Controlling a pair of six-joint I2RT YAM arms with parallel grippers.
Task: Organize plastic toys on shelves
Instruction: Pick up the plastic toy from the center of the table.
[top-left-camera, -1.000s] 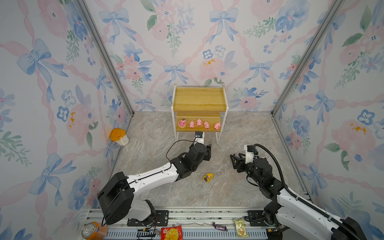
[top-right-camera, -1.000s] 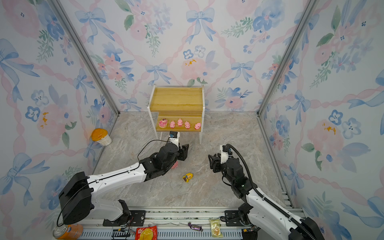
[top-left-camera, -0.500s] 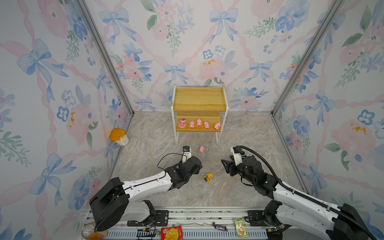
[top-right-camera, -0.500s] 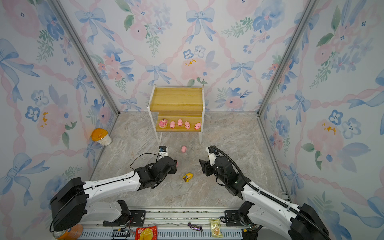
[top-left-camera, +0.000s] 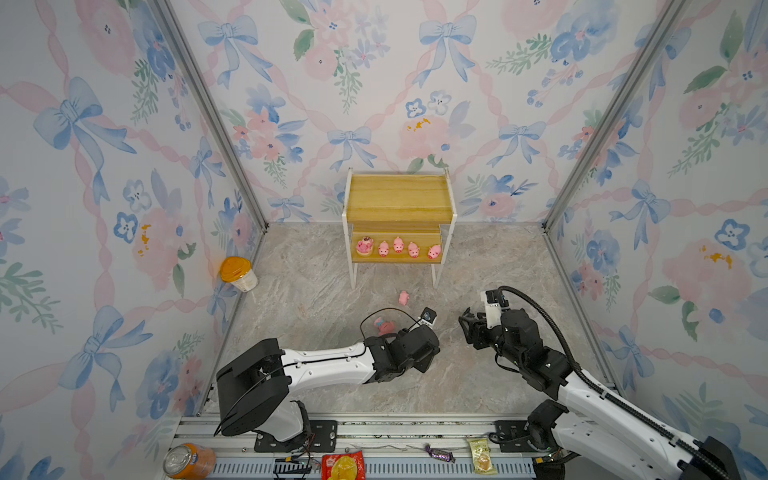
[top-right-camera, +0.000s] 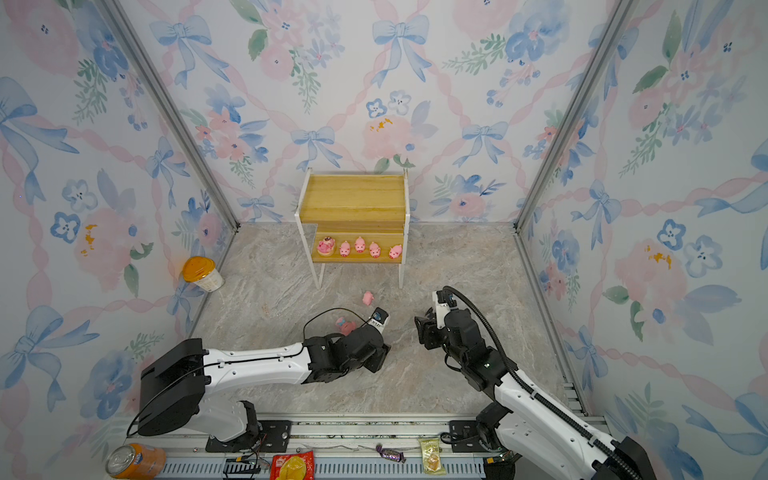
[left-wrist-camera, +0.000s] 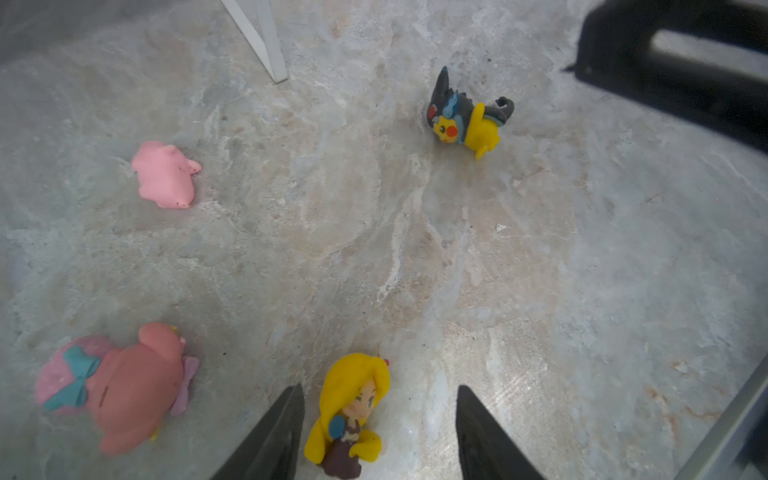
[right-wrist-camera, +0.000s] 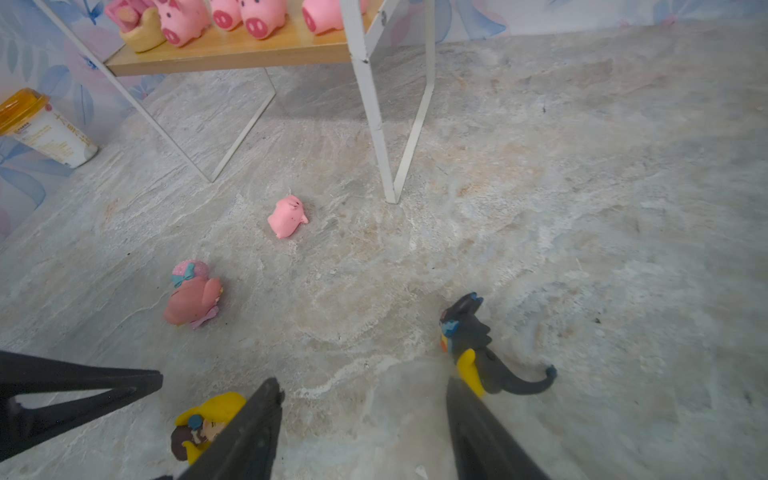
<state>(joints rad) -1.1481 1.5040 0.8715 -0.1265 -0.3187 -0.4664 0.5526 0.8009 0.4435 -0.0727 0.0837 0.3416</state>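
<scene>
The left tool (left-wrist-camera: 379, 388) stands parted, gripping nothing, astride the yellow-haired doll (left-wrist-camera: 353, 409) on the tabletop (left-wrist-camera: 415, 249), her length running along its jaws. The right tool (right-wrist-camera: 361, 384), parted too, has the black-and-yellow creature (right-wrist-camera: 469, 334) just beside one jaw. On the shelves (top-left-camera: 399, 199), the lower board carries four pink pigs (top-left-camera: 398, 245) and another pink toy.

Orange-lidded cup (top-left-camera: 239, 274) stands on the marble floor (top-left-camera: 498, 266), against the left wall (top-left-camera: 104, 208). Along the front rail (top-left-camera: 395, 469): orange can (top-left-camera: 189, 460) standing upright, red snack packet (top-left-camera: 343, 465), purple wrapped candy (top-left-camera: 438, 453), yellow packet (top-left-camera: 481, 457).
</scene>
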